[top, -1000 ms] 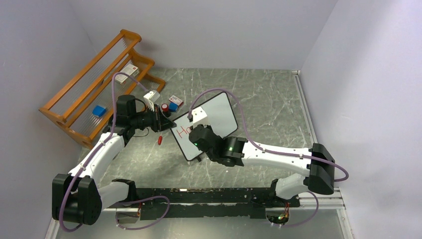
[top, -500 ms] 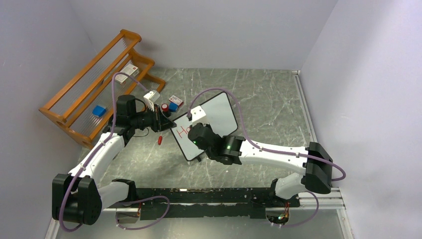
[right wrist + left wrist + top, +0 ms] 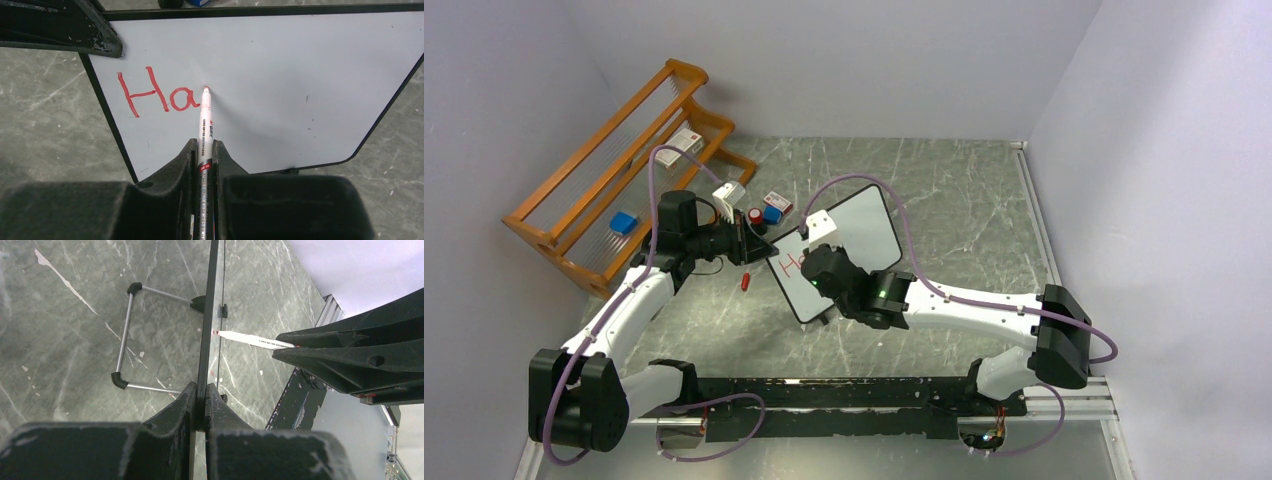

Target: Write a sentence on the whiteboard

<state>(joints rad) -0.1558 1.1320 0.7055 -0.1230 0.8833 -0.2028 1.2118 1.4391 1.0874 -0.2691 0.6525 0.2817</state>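
The whiteboard stands tilted on the table, and my left gripper is shut on its left edge. In the left wrist view the board's black frame runs edge-on between the fingers of that gripper. My right gripper is shut on a white marker, whose red tip touches the board just right of the red letters "Ha". That is all of the sentence that shows. From above, the right gripper covers part of the lettering.
An orange wooden rack stands at the back left with a blue box in it. Small boxes and a dark cylinder sit behind the board. A red cap lies on the table by the left arm.
The right arm has shifted slightly left and farther from its base, carrying the marker across the board. The left arm and the board have not moved.
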